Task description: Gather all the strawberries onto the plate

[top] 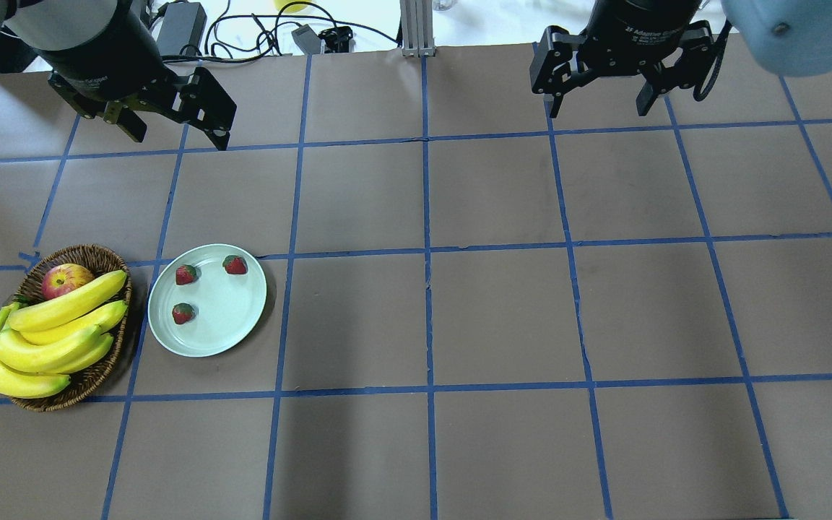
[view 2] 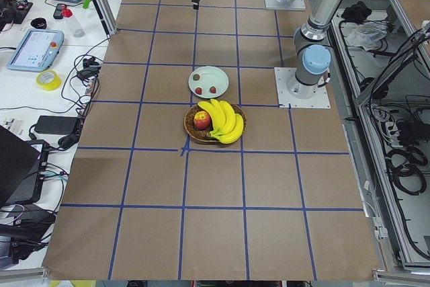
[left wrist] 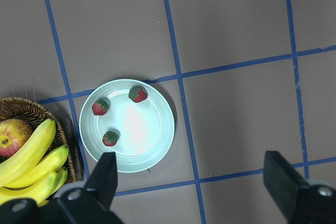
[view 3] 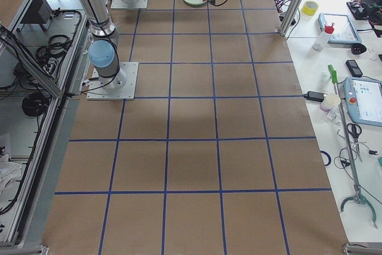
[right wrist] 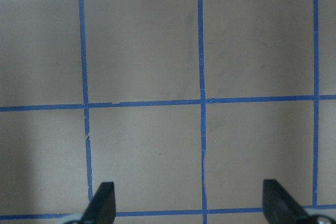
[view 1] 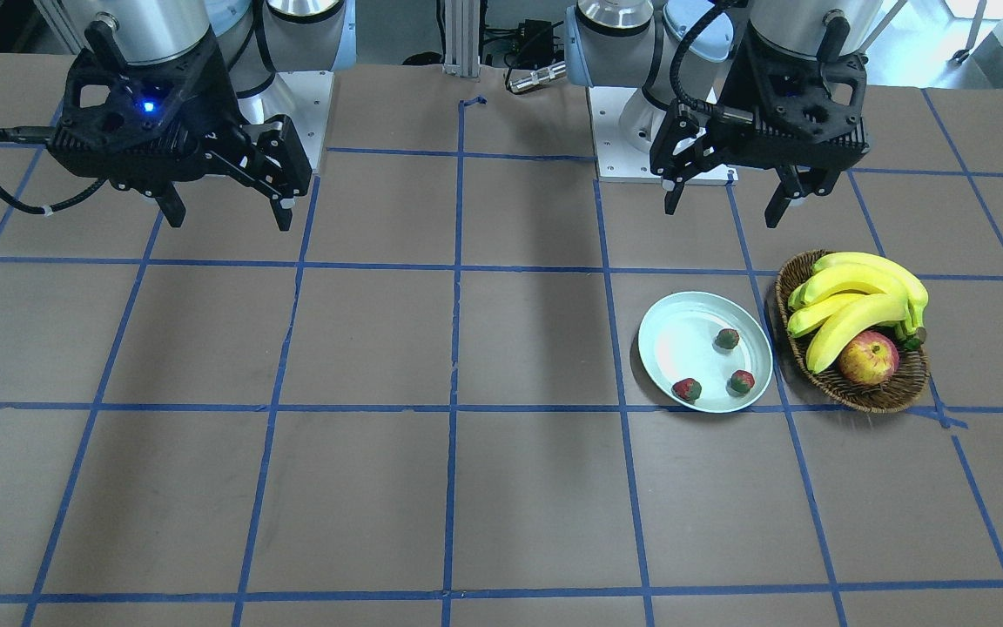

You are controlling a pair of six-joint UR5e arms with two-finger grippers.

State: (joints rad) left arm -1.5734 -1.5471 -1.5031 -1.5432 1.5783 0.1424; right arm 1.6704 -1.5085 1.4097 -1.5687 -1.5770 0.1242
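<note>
Three red strawberries with green caps [top: 185, 274] [top: 235, 265] [top: 183, 313] lie inside the pale mint plate [top: 232, 321] on the robot's left side of the table. They also show in the front view [view 1: 728, 339] [view 1: 742, 380] [view 1: 687, 389] on the plate [view 1: 671, 344], and in the left wrist view [left wrist: 138, 94] [left wrist: 100, 107] [left wrist: 110, 138]. My left gripper [top: 178, 139] [view 1: 720, 216] [left wrist: 189, 156] is open and empty, high above the table, back from the plate [left wrist: 144, 132]. My right gripper [top: 599, 112] [view 1: 230, 223] [right wrist: 187, 186] is open and empty over bare table.
A brown wicker basket [top: 91, 253] [view 1: 876, 402] with a bunch of bananas [top: 48, 332] and a red-yellow apple [top: 66, 279] stands right beside the plate, on its outer side. Blue tape lines grid the brown table. Cables and gear lie past the far edge.
</note>
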